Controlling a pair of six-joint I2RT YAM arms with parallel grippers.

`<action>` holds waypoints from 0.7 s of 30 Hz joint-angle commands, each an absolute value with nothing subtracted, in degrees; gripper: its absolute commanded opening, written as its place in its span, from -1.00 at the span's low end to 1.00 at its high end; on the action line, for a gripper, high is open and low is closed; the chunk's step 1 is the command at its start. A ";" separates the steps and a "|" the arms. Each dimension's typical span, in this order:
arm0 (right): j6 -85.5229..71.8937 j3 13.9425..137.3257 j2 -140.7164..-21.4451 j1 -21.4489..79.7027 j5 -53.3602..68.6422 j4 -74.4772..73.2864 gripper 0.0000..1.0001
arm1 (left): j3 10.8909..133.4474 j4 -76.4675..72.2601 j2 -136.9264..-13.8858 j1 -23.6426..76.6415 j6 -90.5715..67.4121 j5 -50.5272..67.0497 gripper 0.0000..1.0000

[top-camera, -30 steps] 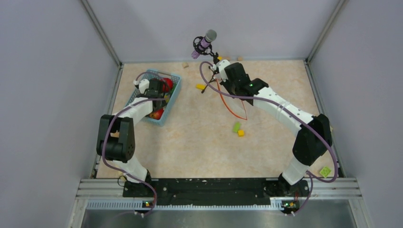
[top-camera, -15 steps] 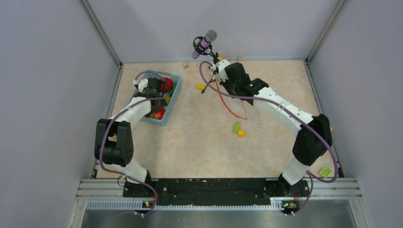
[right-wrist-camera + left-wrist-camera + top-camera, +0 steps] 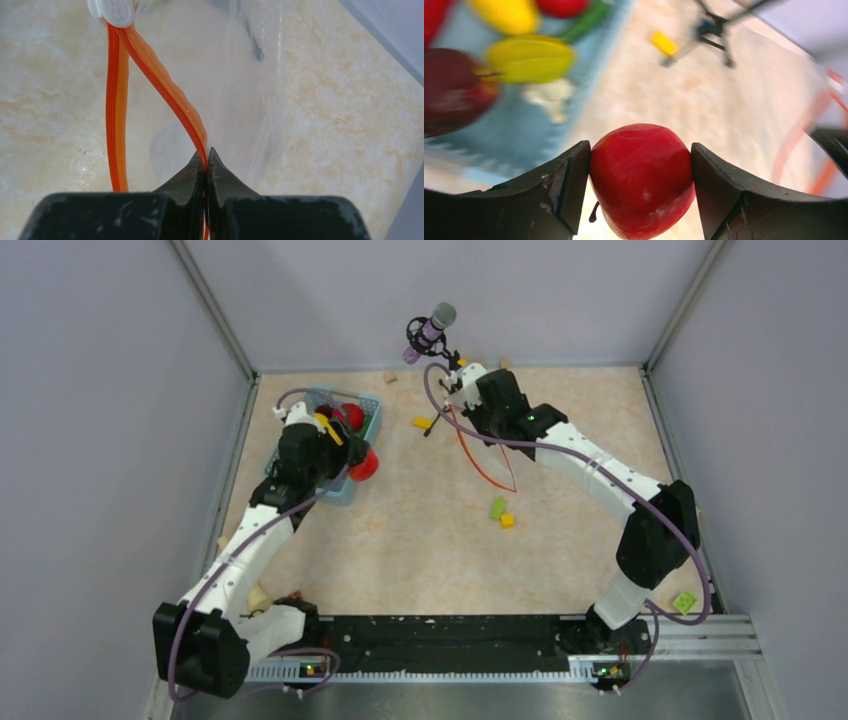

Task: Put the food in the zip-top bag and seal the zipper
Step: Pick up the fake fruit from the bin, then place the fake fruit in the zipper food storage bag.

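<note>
The left gripper (image 3: pixel 640 155), grasping the apple (image 3: pixel 641 182), has just cleared the left-edge basket (image 3: pixel 372 410). Bagging looks next, with the right gripper (image 3: pixel 206 160) clenched on the zipper (image 3: pixel 165 85).

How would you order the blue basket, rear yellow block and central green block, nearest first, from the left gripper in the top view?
1. Blue basket, beside the left gripper.
2. Rear yellow block, back centre.
3. Central green block, mid-table.
</note>
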State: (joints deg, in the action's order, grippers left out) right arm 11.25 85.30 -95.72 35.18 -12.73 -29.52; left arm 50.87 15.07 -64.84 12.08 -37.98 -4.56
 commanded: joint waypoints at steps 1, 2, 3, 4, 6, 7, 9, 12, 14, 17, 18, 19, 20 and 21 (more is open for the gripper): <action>9.14 87.54 -92.24 34.64 -8.16 -27.25 -1.00 | 46.62 -3.68 -58.69 20.41 -34.35 13.28 -1.00; 8.88 87.43 -91.90 34.64 -7.83 -27.29 -1.00 | 46.43 -5.69 -57.91 24.84 -33.03 14.16 -1.00; 8.61 87.37 -91.79 34.56 -7.57 -27.32 -1.00 | 46.19 -8.94 -57.47 27.83 -31.78 15.36 -1.00; 8.35 87.36 -91.50 34.54 -7.11 -27.26 -1.00 | 45.99 -11.44 -57.28 30.27 -30.87 17.38 -1.00; 7.70 87.13 -91.00 34.54 -5.82 -27.26 -1.00 | 45.75 -16.63 -57.86 33.78 -29.73 22.45 -1.00; 7.25 87.06 -90.70 34.55 -5.02 -27.29 -1.00 | 46.18 -18.02 -58.47 35.07 -29.45 24.35 -1.00; 6.05 86.98 -90.02 34.54 -2.61 -27.49 -1.00 | 47.19 -19.65 -60.06 36.96 -28.93 25.47 -1.00; 4.85 86.85 -88.47 34.51 3.10 -28.97 -1.00 | 48.23 -22.07 -62.82 39.09 -28.70 23.79 -1.00; 3.37 86.60 -87.08 34.55 7.31 -29.36 -1.00 | 49.16 -22.98 -64.44 40.22 -28.74 23.17 -1.00; 1.74 85.87 -85.27 34.54 13.44 -29.43 -1.00 | 50.75 -23.29 -66.53 41.66 -28.01 21.82 -1.00; 1.57 85.53 -84.63 34.54 15.26 -29.41 -1.00 | 51.29 -22.99 -67.09 42.18 -27.51 20.65 -1.00; 1.16 85.23 -83.89 34.54 16.16 -29.40 -1.00 | 51.77 -22.40 -67.53 42.60 -27.00 19.23 -1.00; 0.90 84.88 -83.39 34.55 16.71 -29.43 -1.00 | 52.11 -21.70 -67.80 43.21 -26.53 17.69 -1.00; 0.79 84.72 -83.04 34.54 17.29 -29.40 -1.00 | 52.23 -21.41 -67.97 43.66 -26.01 16.03 -1.00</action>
